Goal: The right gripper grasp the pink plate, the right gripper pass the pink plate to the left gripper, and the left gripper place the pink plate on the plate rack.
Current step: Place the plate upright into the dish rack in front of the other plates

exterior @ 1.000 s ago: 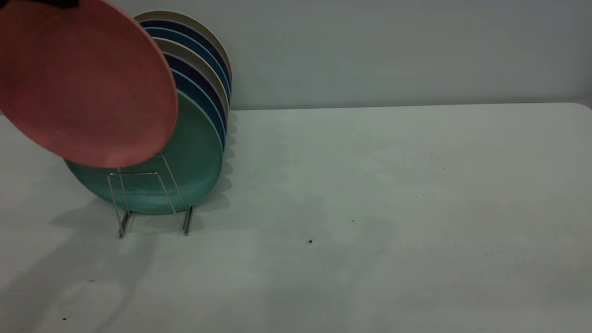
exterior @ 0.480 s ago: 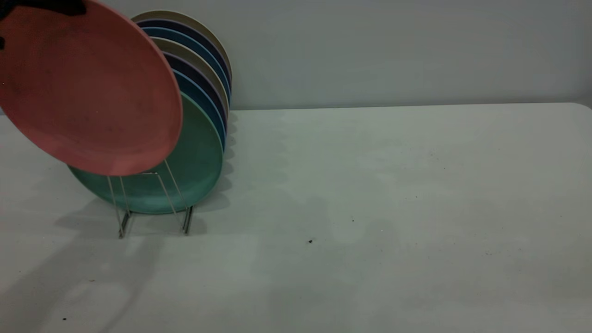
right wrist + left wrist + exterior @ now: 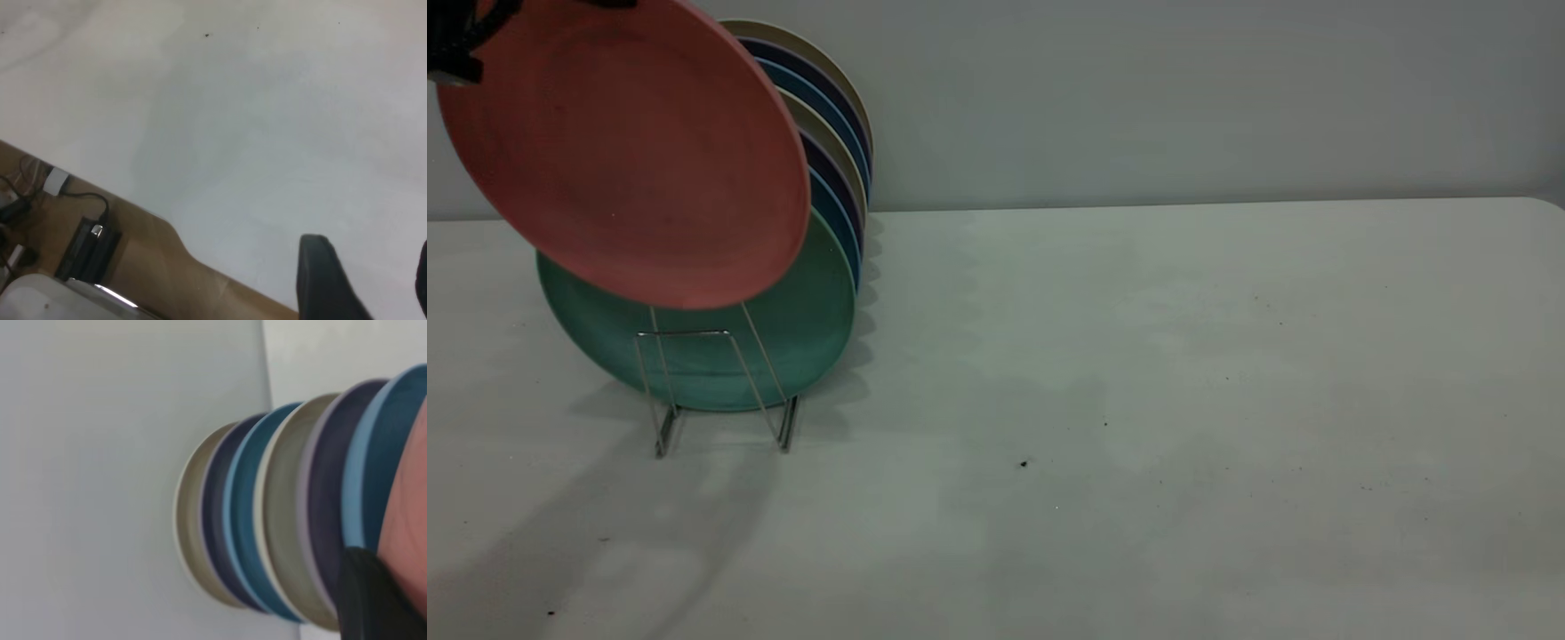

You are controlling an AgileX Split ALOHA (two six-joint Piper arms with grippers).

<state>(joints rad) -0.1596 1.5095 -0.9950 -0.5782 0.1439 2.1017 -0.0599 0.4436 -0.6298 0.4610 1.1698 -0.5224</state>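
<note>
The pink plate (image 3: pixel 631 151) hangs tilted in the air at the upper left of the exterior view, in front of and overlapping the plates that stand in the plate rack (image 3: pixel 725 391). Its lower rim is just above the rack's front wire loops. My left gripper (image 3: pixel 458 36) is shut on the plate's upper left rim and is mostly cut off by the picture's edge. In the left wrist view one black finger (image 3: pixel 367 593) lies against the pink plate (image 3: pixel 407 513). My right gripper (image 3: pixel 373 280) is open and empty over the bare table, far from the rack.
The rack holds a teal-green plate (image 3: pixel 800 329) at the front, with several blue, navy and beige plates (image 3: pixel 840 151) behind it. They also show in the left wrist view (image 3: pixel 280 520). A wall stands behind the white table (image 3: pixel 1138 356). A power box and cables (image 3: pixel 87 247) lie past the table's edge.
The pink plate has moved right and slightly up in my left gripper, so it now covers more of the racked plates. More of the left gripper shows at the top left.
</note>
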